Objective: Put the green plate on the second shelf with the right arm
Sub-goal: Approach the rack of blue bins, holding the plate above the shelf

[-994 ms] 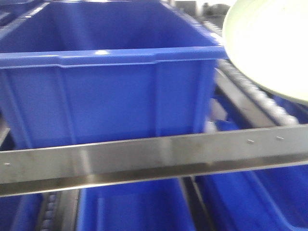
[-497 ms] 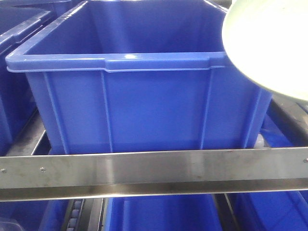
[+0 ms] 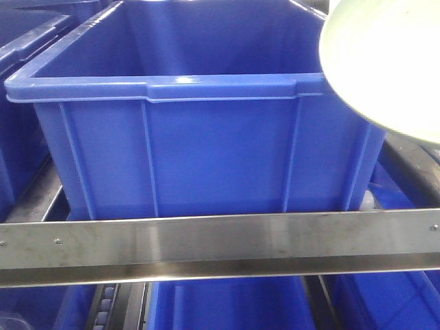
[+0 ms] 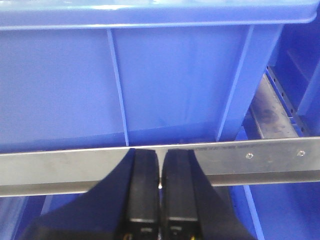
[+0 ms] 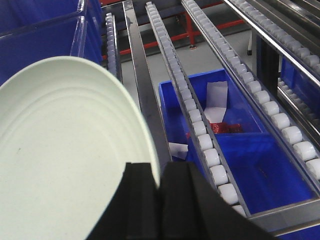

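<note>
Right gripper (image 5: 159, 192): its two black fingers are pressing together on the near rim of the green plate (image 5: 65, 160), pinching it edge-on; the wrist is reaching out above the roller rack.
Green plate: it is hanging in the air, tilted, held only at the rim; in the front view it is filling the upper right corner (image 3: 388, 62), overlapping the right end of the large blue bin (image 3: 199, 144) from the camera's side.
Below the plate: the wrist view is looking down past it onto a steel rail (image 5: 142, 90), lines of white rollers (image 5: 200, 130) and a lower blue bin (image 5: 250, 150) holding white paper and something red.
Left gripper (image 4: 159, 192): its black fingers are lying closed against each other with nothing between them, pointing at the steel crossbar (image 4: 250, 160) in front of the large blue bin.
Cut off: the plate's right and top parts are running out of the front view, and its left and lower parts are running out of the wrist view.
Hidden: neither arm is showing beyond the fingers; the front view is showing no gripper at all.
Hard to make out: the red item in the lower bin is too small to identify, and how near the plate is hanging to any shelf surface cannot be judged.
</note>
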